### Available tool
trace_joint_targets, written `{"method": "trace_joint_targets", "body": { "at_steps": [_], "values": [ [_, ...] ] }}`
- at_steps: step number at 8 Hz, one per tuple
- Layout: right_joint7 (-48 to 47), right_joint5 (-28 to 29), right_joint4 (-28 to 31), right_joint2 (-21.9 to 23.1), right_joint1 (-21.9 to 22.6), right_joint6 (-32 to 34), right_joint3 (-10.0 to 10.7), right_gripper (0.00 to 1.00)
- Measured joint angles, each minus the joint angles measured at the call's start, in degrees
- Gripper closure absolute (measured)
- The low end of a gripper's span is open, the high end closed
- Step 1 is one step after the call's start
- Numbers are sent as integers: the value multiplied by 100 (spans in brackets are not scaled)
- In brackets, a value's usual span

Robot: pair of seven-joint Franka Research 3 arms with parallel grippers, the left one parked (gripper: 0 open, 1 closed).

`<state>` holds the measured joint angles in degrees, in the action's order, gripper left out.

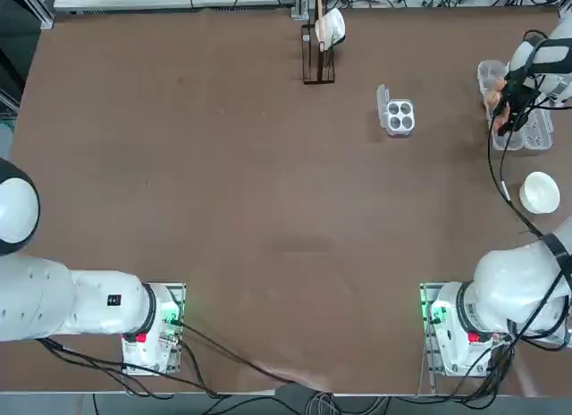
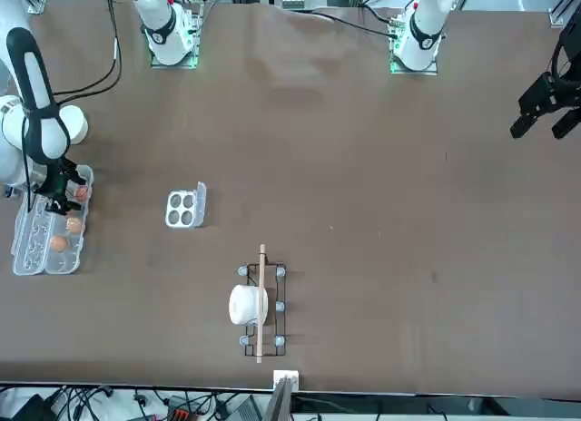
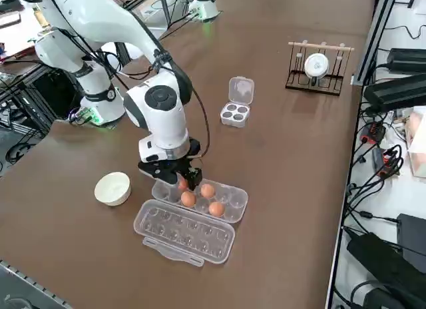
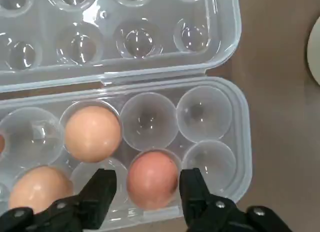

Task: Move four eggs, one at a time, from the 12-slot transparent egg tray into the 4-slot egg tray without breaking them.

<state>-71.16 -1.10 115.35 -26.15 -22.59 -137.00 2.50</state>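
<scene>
Holds the right gripper low over the 12-slot transparent egg tray, at the far right of the desk. Has its two fingers spread, one on each side of a reddish egg seated in a cup of the left row, away from the lid; cannot tell whether either fingertip touches the shell. Shows three other eggs in the same tray: one more in that left row, and two in the row beside the lid. Has the clear lid folded open to the right.

To the left of this tray, well apart, shows the 4-slot egg tray, with its small lid flap open on the left side. On the near side of the 12-slot tray, shows a white bowl. Near the far edge, left of the 4-slot tray, shows a dark wire rack with a white roundish object on it.
</scene>
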Motion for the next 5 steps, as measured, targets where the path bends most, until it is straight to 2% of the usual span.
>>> {"method": "trace_joint_targets", "body": {
  "at_steps": [1,4,5],
  "values": [
    [-3,0,2,0,0,0,0,23],
    [-12,0,11,24,-5,56,0,44],
    [-12,0,9,40,-6,78,0,44]
  ]
}}
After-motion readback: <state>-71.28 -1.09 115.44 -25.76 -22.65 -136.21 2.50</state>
